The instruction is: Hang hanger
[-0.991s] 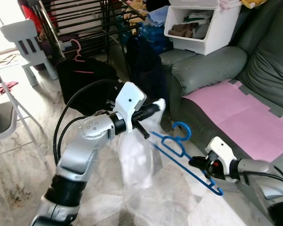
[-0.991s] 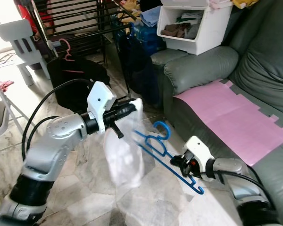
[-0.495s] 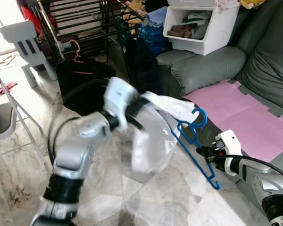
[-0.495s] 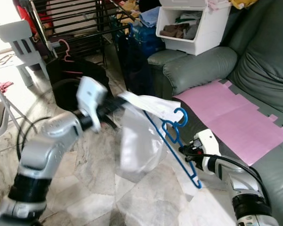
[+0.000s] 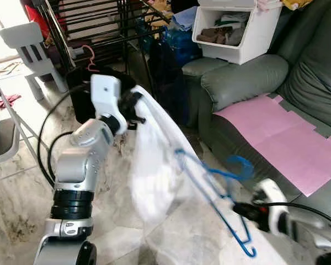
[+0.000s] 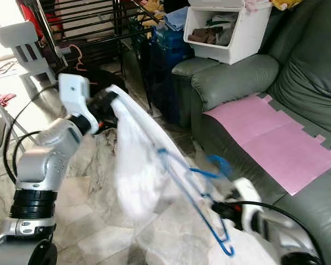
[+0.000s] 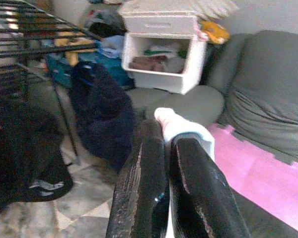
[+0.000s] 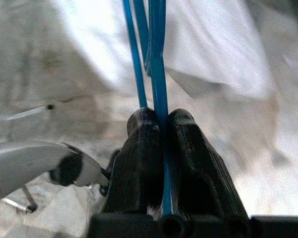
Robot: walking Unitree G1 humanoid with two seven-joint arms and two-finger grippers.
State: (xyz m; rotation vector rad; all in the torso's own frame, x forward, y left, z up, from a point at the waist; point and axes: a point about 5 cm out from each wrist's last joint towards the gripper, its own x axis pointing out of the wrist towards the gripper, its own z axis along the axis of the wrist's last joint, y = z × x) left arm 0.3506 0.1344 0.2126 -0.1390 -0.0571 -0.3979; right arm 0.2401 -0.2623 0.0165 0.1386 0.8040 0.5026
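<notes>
A blue wire hanger (image 5: pixel 209 187) slants low over the marble floor, its hook (image 5: pixel 240 163) pointing toward the sofa. My right gripper (image 5: pixel 246 210) is shut on the hanger's sloping upper arm; in the right wrist view the blue wire (image 8: pixel 159 59) runs between the closed fingers (image 8: pixel 188 148). A white garment (image 5: pixel 154 171) drapes from my left gripper (image 5: pixel 133 105) down behind the hanger. The left gripper is raised on the left, shut on a corner of the white cloth (image 7: pixel 181 130). The hanger's far end is in front of the garment.
A black drying rack (image 5: pixel 99 22) stands behind, with dark clothes (image 5: pixel 165 66) and a pink hanger (image 5: pixel 89 58) on it. A grey sofa (image 5: pixel 243 83) with a pink mat (image 5: pixel 287 138) and a white bin (image 5: pixel 237 33) lies to the right. Chairs (image 5: pixel 27 44) stand at the left.
My left gripper has swung back to the left and up, stretching the white garment. The hanger and my right gripper have dropped lower, with the hook now tilted toward the sofa.
</notes>
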